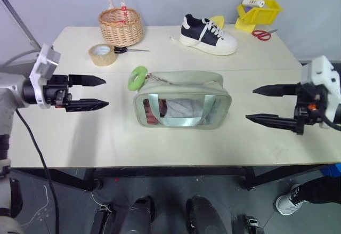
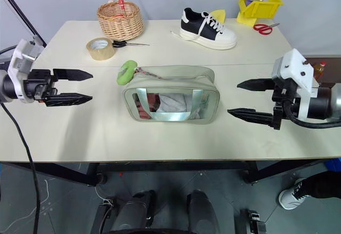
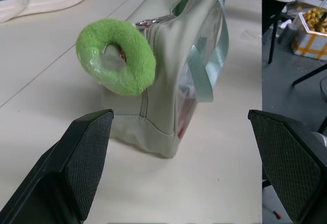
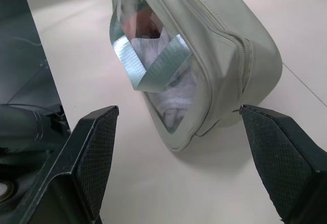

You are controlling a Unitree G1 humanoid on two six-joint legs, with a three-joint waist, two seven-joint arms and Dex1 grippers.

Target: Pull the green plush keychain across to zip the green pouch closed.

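The green pouch stands in the middle of the table, its clear window and two straps facing me, with cloth items inside. The green plush keychain, a fuzzy lime ring on a short chain, hangs at the pouch's top left end. My left gripper hovers open to the left of the pouch, fingers pointing at it, apart from it. Open as well, my right gripper hovers to the right of the pouch, nothing between its fingers.
At the back of the table are a tan tape roll, scissors, a wicker basket, a black and white sneaker, a yellow bin and red scissors. The table's front edge is close.
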